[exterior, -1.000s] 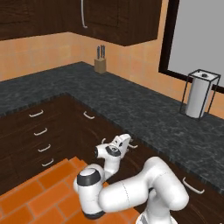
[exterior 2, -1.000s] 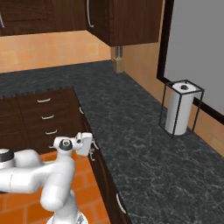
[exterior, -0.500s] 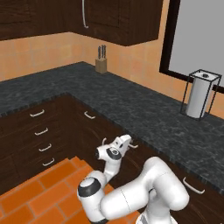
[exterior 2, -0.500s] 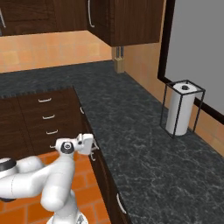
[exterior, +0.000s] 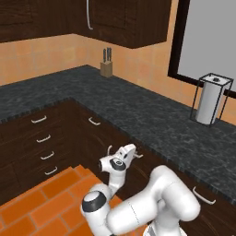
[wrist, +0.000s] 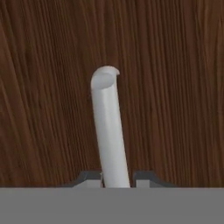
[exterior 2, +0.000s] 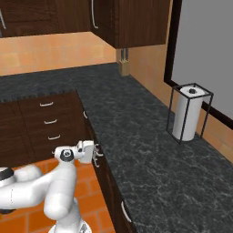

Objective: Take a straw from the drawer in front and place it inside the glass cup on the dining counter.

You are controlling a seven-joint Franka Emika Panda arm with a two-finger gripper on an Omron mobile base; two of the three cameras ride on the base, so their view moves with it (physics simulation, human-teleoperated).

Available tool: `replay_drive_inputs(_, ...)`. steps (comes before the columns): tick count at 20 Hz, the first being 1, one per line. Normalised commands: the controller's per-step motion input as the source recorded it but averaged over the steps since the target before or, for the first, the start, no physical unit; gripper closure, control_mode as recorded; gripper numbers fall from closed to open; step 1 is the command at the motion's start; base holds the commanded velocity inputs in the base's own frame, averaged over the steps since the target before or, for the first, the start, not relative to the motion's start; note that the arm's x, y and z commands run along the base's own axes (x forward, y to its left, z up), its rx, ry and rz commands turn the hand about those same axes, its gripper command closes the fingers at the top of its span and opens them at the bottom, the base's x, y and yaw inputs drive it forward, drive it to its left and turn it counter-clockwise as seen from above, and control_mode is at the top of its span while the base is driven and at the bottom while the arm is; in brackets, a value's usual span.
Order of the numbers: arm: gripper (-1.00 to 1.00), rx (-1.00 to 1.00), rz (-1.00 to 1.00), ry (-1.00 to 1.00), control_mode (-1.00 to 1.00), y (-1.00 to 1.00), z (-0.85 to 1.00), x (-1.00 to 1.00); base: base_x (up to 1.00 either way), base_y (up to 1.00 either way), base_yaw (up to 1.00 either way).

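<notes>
Against the dark-brown front of the drawer, under the edge of the black speckled bench, the tool sits at the curved silver handle. In the hand view, the bar runs up between the two dark fingertips, one on each side, with a small gap on the right side; the jaws stand narrow but are not yet fully closed on the handle. Wood grain lies behind the bar throughout. In the left base view, the tool is level with the top row of drawer fronts, and the white arm curls up from the lower right over the orange tiled floor. In the right base view, the tool meets the cabinet face just below the bench edge. The drawer front lies flush with its neighbours and appears shut. On the bench stand a paper towel roll in a wire holder, near the window side, and a knife block in the far corner. A stack of narrower drawers with similar handles sits to the left, well apart from the tool.
</notes>
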Motion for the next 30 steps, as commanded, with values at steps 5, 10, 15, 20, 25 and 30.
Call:
replay_drive_inputs(5,1.00,0.00,0.01,0.00,-1.00,0.97,0.00,-0.49,0.00,0.00,0.00)
replay_drive_inputs(10,1.00,0.00,0.02,0.06,-1.00,1.00,0.00,-0.49,0.00,0.00,0.00)
replay_drive_inputs(15,1.00,0.00,0.04,0.10,-1.00,1.00,0.00,-0.46,0.00,0.00,0.00)
replay_drive_inputs(20,-1.00,0.09,0.03,0.24,-1.00,0.75,0.05,-0.25,0.00,0.00,0.00)
replay_drive_inputs(25,-1.00,0.32,0.02,0.39,-1.00,0.41,0.40,-0.27,0.00,0.00,0.00)
replay_drive_inputs(30,-1.00,0.42,0.02,0.16,-1.00,0.11,0.90,-0.59,0.00,0.00,0.00)
